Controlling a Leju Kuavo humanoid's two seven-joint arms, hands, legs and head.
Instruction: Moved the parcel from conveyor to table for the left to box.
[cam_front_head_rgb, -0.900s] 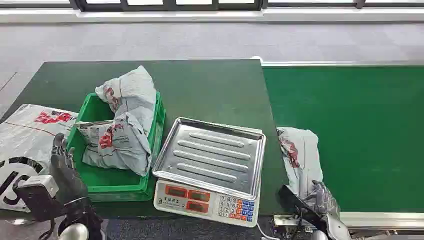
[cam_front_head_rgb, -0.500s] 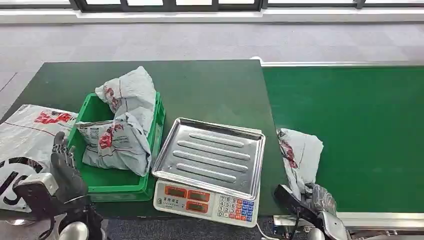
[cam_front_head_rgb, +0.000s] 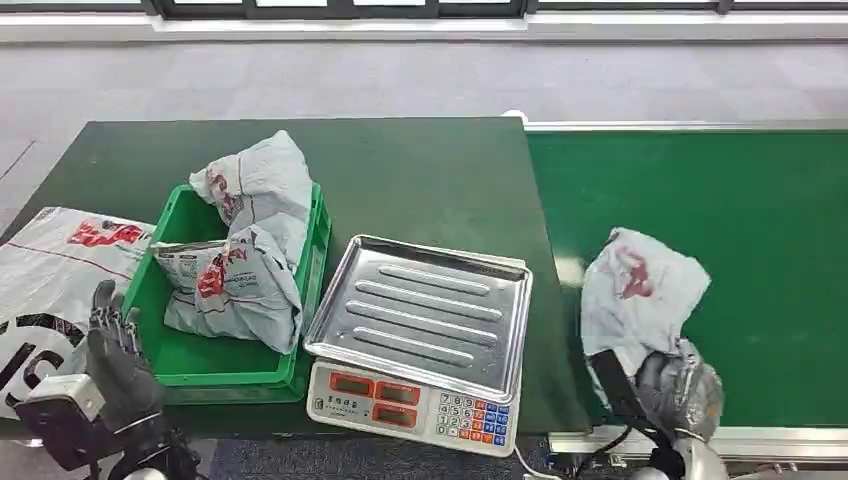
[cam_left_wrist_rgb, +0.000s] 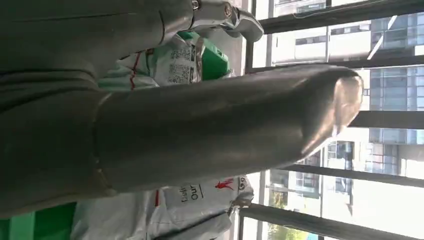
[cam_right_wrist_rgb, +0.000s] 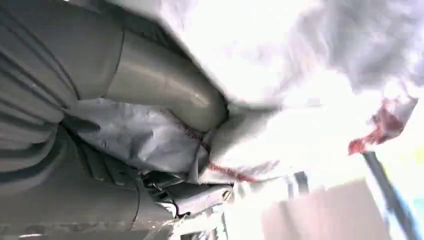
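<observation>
One parcel (cam_front_head_rgb: 640, 295) gripped over the conveyor (cam_front_head_rgb: 740, 180), not yet on the table (cam_front_head_rgb: 420, 170).
Head view: right hand (cam_front_head_rgb: 678, 388) clutches its lower corner; left hand (cam_front_head_rgb: 112, 345) waits empty, fingers apart, beside the green crate (cam_front_head_rgb: 170, 355). Right wrist view: thumb (cam_right_wrist_rgb: 165, 85) pinches loose film, which could slip out mid-swing.

Weighing scale (cam_front_head_rgb: 420, 345) with steel tray, large flat printed bag (cam_front_head_rgb: 50, 275) at table edge

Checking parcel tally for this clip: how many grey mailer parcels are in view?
3, perhaps more hidden. Two parcels are piled in the green crate: the upper parcel and the lower parcel. The third parcel is over the conveyor, gripped by the right hand.
</observation>
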